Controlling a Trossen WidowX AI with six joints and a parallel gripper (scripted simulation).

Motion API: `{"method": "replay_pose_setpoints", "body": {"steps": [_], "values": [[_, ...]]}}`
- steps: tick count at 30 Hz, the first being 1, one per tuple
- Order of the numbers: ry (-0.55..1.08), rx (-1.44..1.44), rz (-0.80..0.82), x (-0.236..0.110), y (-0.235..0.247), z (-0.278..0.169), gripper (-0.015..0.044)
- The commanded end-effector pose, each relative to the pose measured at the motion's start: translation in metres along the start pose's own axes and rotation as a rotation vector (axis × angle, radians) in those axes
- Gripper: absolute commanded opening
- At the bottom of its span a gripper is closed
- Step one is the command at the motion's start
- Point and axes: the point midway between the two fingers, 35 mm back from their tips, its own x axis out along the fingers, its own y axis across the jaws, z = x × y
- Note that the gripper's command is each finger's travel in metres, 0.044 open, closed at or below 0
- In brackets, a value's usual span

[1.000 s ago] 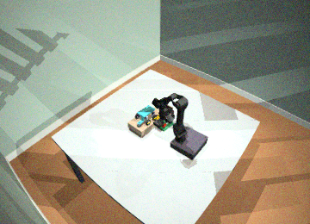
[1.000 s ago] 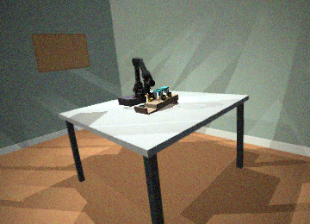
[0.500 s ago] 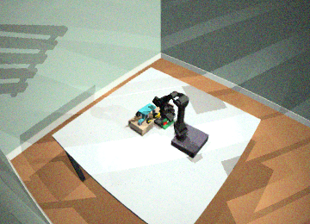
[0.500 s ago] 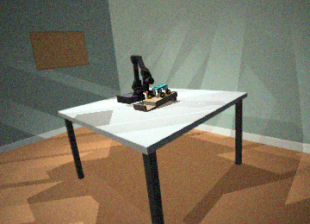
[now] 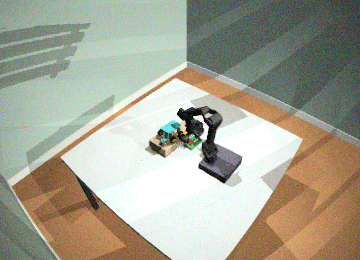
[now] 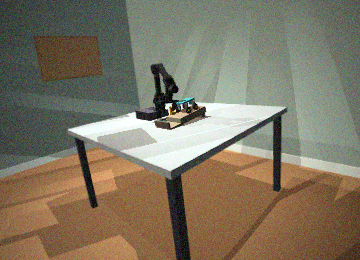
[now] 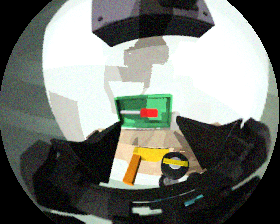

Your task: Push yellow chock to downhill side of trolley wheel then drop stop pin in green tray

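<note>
In the wrist view the green tray [image 7: 145,111] sits in the middle of the frame, on the white table [image 7: 75,66]. Inside the tray lies the stop pin [image 7: 141,113], on its side, with its red head toward the right and its pale shaft pointing to the left. The tool [image 7: 140,137] is wide apart and holds nothing; its dark fingers appear as broad black shapes at the lower left and lower right of this view, and the pin lies free between and beyond them.

Below the tray, in the lower middle of the wrist view, the tan ramp [image 7: 134,153] is visible. On it is the yellow chock [image 7: 150,155] with its orange handle [image 7: 130,171] going down to the lower left. Just to the right of the chock is a dark round wheel [image 7: 173,167] of the trolley; chock and wheel look touching, but I cannot tell for sure.

In the top view the arm [image 5: 210,127] stands on its dark base [image 5: 221,164] right of the centre and bends over to the left. The turquoise trolley [image 5: 169,130] is on the ramp [image 5: 161,147], just left of the tray [image 5: 192,144]. The tool [image 5: 186,122] hangs above the tray
</note>
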Motion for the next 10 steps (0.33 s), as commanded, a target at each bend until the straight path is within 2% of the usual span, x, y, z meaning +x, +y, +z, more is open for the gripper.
{"method": "replay_pose_setpoints", "body": {"steps": [1, 10], "values": [[0.01, 0.002, 0.008, -0.013, 0.003, -0.001, 0.044], [0.01, 0.002, 0.009, -0.04, 0.008, -0.002, 0.044]]}}
